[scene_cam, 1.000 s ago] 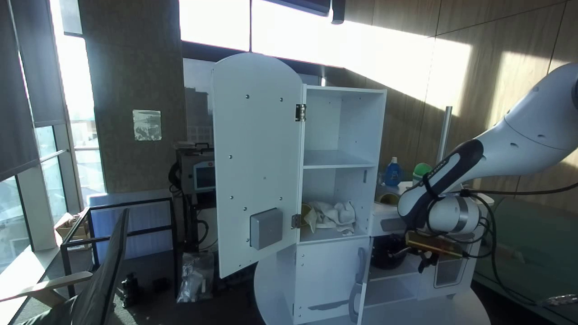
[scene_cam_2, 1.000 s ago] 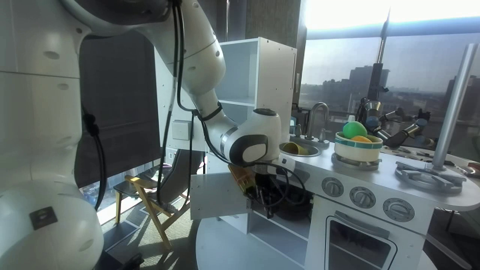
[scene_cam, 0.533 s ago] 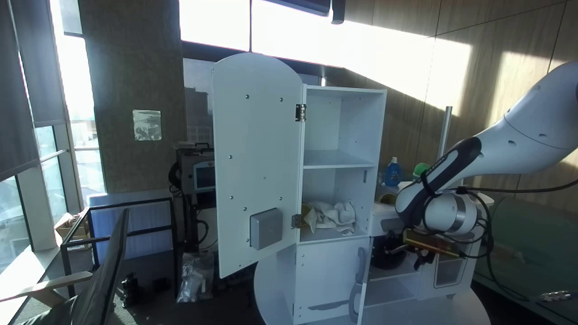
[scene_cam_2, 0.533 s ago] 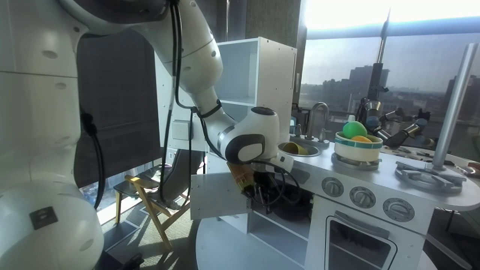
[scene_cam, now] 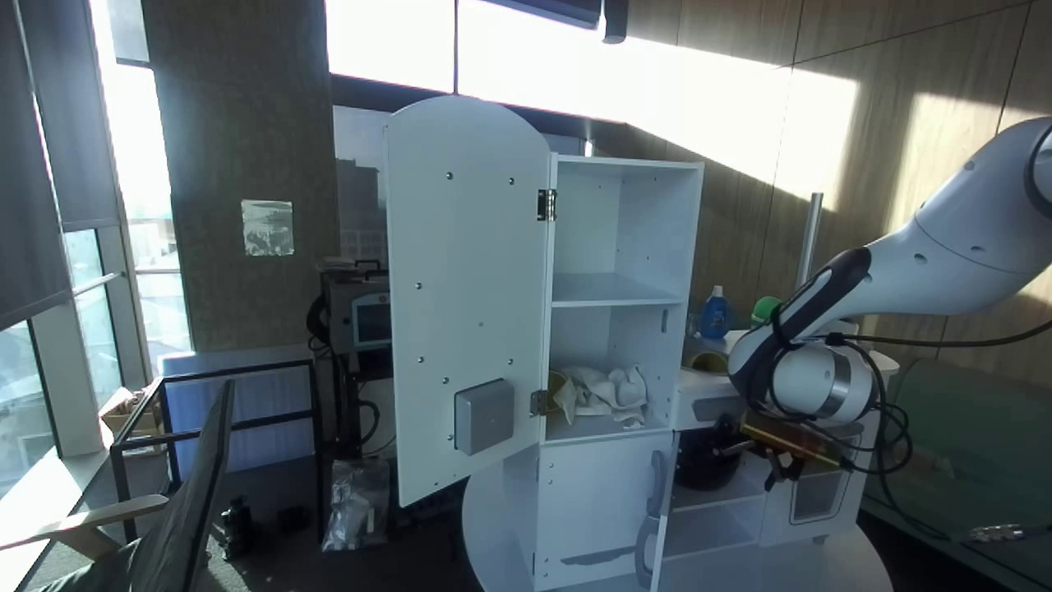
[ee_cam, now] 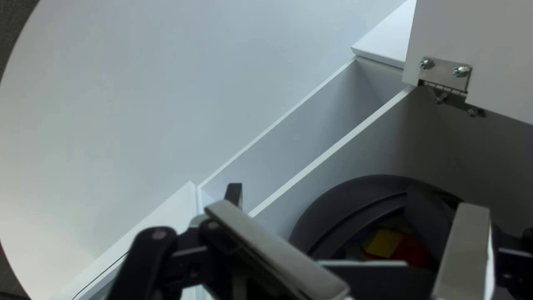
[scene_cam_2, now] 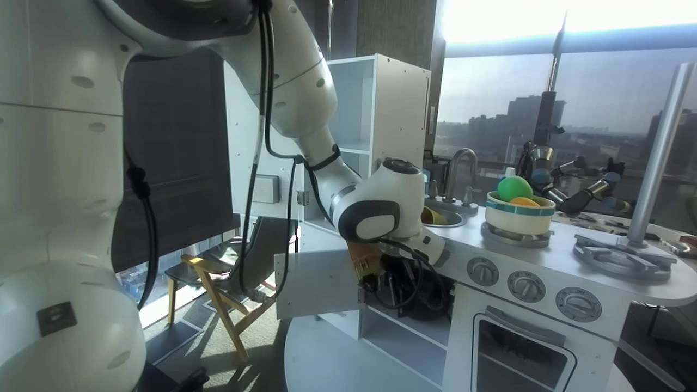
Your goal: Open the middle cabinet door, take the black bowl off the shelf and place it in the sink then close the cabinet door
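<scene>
The middle cabinet door stands open in an exterior view; its inner face and hinge show in the wrist view. The black bowl sits on the upper shelf behind it, in both exterior views and in the wrist view, with yellow and red pieces inside. My gripper is in front of the shelf opening, also in an exterior view. In the wrist view its fingers are apart, with the bowl beyond and between them. I cannot tell whether they touch it. The sink holds a yellow cup.
The tall arched door is swung wide open. The lower left door is shut. A pot with a green ball stands on the stove. A faucet rises behind the sink. The oven front is right of the shelf opening.
In the exterior views the arm and gripper shift slightly left, then back right over the last half second. The door and the bowl look unmoved.
</scene>
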Controlling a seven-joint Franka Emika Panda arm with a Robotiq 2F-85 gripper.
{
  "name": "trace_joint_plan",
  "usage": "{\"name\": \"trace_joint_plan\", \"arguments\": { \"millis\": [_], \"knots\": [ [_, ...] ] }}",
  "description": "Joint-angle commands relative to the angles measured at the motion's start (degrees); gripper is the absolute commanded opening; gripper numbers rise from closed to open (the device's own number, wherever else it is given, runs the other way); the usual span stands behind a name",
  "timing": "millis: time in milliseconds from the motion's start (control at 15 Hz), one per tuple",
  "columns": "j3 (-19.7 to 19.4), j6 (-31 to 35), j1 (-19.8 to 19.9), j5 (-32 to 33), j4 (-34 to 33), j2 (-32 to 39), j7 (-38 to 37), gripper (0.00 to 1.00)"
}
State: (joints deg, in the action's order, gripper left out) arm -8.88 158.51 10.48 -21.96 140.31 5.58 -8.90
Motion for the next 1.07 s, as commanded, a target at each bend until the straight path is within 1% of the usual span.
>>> {"name": "trace_joint_plan", "arguments": {
  "millis": [0, 200, 267, 400, 467, 667, 1000],
  "knots": [
    [2.2, 3.5, 2.6, -4.3, -0.2, 1.4, 14.2, 1.00],
    [6.2, 3.8, 6.1, -9.6, -0.5, 1.2, 26.9, 1.00],
    [8.5, 2.3, 7.8, -12.3, -1.5, 1.2, 31.1, 1.00],
    [8.4, -0.6, 8.6, -20.1, -3.3, 3.8, 39.4, 1.00],
    [8.5, -1.7, 9.2, -22.5, -3.9, 4.6, 41.7, 1.00],
    [7.3, -0.2, 9.5, -25.3, -5.2, 8.0, 39.6, 1.00],
    [7.5, -0.3, 10.9, -30.3, -7.3, 11.1, 37.6, 1.00]
  ]
}}
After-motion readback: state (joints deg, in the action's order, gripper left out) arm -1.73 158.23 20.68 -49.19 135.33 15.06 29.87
